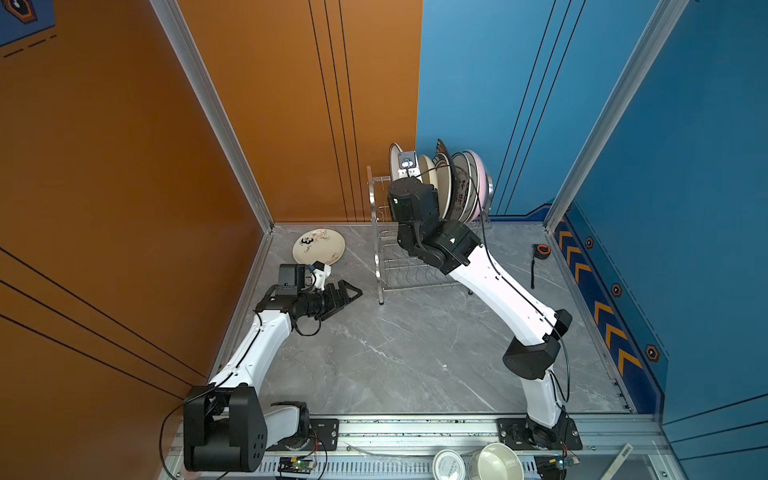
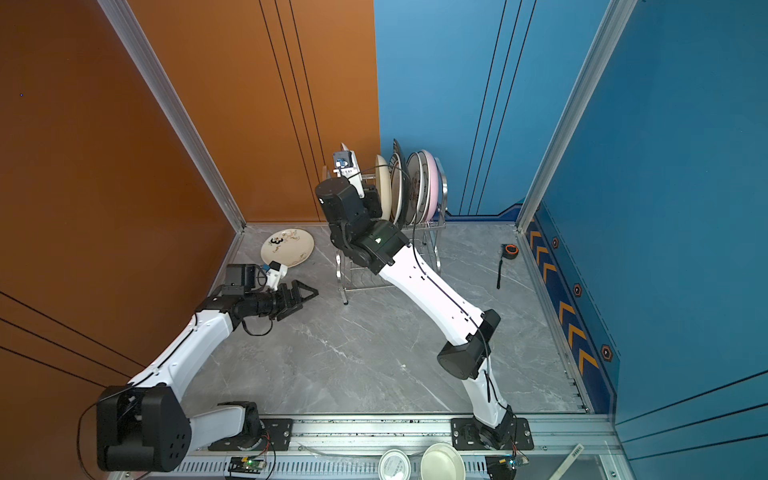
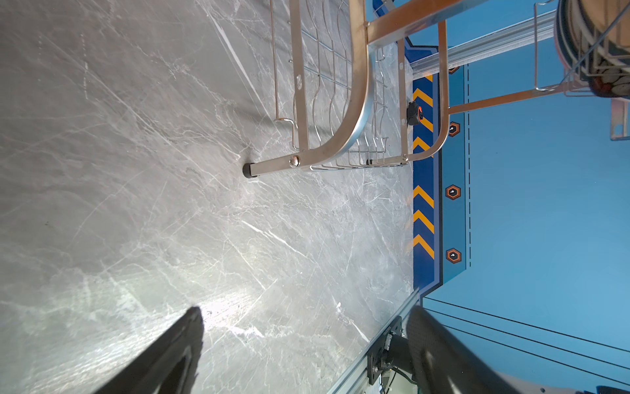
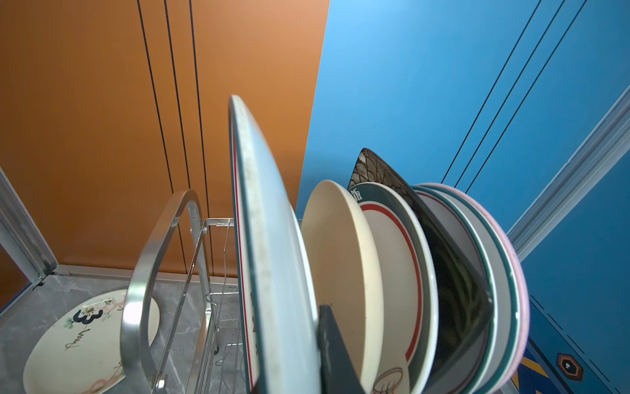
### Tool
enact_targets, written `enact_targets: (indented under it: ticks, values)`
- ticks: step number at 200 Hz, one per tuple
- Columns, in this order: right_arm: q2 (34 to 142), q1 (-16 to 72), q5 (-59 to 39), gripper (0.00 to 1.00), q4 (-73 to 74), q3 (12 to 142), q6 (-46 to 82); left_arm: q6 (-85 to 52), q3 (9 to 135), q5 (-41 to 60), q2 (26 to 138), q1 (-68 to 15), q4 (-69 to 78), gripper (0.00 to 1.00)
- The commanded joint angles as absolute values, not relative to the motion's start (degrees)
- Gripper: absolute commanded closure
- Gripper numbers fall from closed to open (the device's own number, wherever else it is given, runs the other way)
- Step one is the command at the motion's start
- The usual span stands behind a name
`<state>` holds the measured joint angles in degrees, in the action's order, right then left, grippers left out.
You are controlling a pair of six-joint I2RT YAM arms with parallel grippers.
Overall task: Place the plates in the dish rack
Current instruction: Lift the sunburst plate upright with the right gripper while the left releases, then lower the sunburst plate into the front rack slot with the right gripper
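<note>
Right wrist view, dark-rimmed plate (image 4: 272,238) upright, edge-on, in right claw (image 4: 293,327)

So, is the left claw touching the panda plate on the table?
Apart. In a top view the open left claw sits clear of the panda plate, grey table between them.

Eight ceramic dinner plates (image 4: 341,273): seven on edge, as far as overlapping rims allow, plus one cream panda-printed plate (image 1: 318,246) lying flat. One shiny steel wire dish rack (image 1: 378,270), one black-and-orange tape measure (image 1: 541,250), one deep cream bowl (image 1: 498,461), one round metal lid (image 1: 449,465).
</note>
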<state>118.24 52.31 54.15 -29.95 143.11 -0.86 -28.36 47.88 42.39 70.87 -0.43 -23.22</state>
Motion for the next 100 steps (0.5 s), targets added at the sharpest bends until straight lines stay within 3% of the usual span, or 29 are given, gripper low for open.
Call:
enact_targets:
  ticks: [1, 100]
  values:
    - [119.8, 51.9, 59.0, 1.0, -18.9, 146.0, -6.7, -26.6, 48.2, 41.8, 71.8, -0.3, -24.2, 0.06]
    - [124.0, 47.6, 58.3, 1.0, -22.3, 147.2, -3.0, -25.3, 49.6, 42.2, 74.8, 0.7, -24.2, 0.05]
